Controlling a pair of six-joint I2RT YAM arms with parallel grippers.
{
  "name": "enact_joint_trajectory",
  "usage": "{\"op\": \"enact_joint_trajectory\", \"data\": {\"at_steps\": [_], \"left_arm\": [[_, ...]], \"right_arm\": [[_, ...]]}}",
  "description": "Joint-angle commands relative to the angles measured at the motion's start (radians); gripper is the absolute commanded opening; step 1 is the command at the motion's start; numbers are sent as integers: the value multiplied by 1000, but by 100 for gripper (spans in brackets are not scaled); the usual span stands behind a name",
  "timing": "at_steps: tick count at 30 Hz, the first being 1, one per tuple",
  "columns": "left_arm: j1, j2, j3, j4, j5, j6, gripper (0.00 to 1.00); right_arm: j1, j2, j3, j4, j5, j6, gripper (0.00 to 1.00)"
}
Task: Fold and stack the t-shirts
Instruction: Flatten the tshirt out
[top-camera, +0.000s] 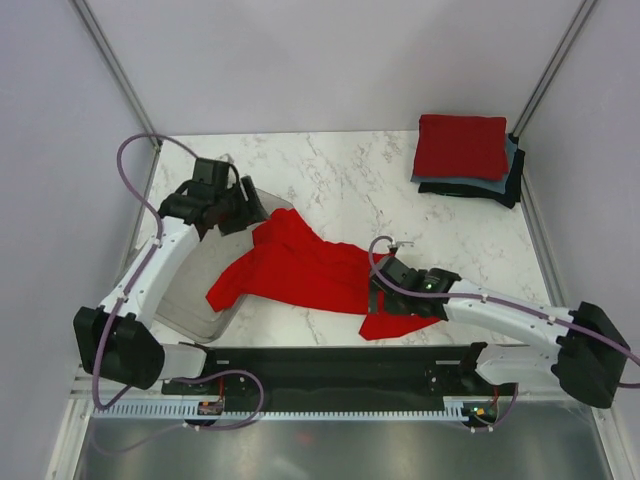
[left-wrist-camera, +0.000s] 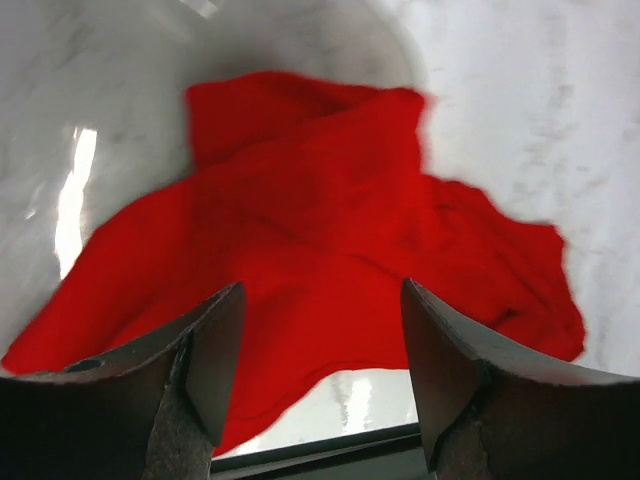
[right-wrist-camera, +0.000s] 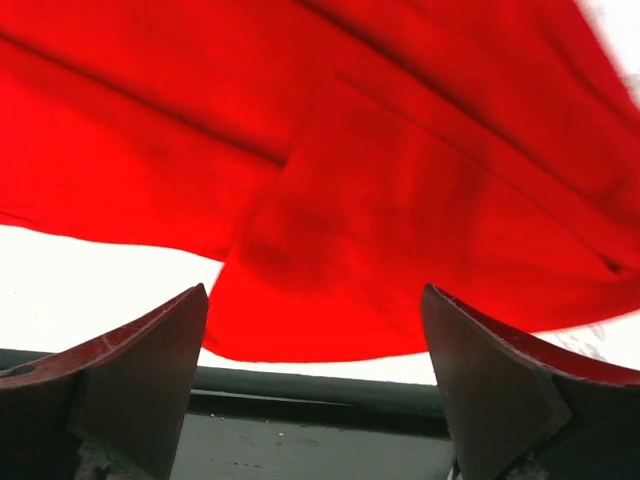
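Crumpled red t-shirt (top-camera: 300, 270) near-centre, not yet spread. Both released above it: left end effector (left-wrist-camera: 320, 375), right end effector (right-wrist-camera: 315, 380). Next: pinch edges, flatten.

White marble table (top-camera: 340, 180) is carrying 3 things: clear bin (top-camera: 195, 300) sitting lower left, loose red tee (top-camera: 300, 270) lying ctr and partly over bin, folded stack (top-camera: 460, 145) resting upper right w/ black tee (top-camera: 510, 185) at btm.

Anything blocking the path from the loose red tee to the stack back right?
Nothing visible: bare marble table lies between the loose red tee and the stack. The tee's left end drapes over the clear bin, and the open right gripper sits at its near right edge.
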Motion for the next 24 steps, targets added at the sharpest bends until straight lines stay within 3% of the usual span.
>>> {"op": "enact_joint_trajectory", "data": {"at_steps": [1,5,15,18,24], "left_arm": [[119,-8,-128,-24,6,67,70],[248,-30,-237,17,54,84,70],[300,-56,-337,89,94,121,68],[356,-55,-361,102,108,132,68],[441,-36,-372,103,118,120,66]], "right_arm": [[29,71,46,79,-65,-34,92],[118,129,75,83,-40,-11,91],[264,389,212,23,24,32,84],[270,442,226,5,50,34,77],[269,477,201,5,75,37,44]]}}
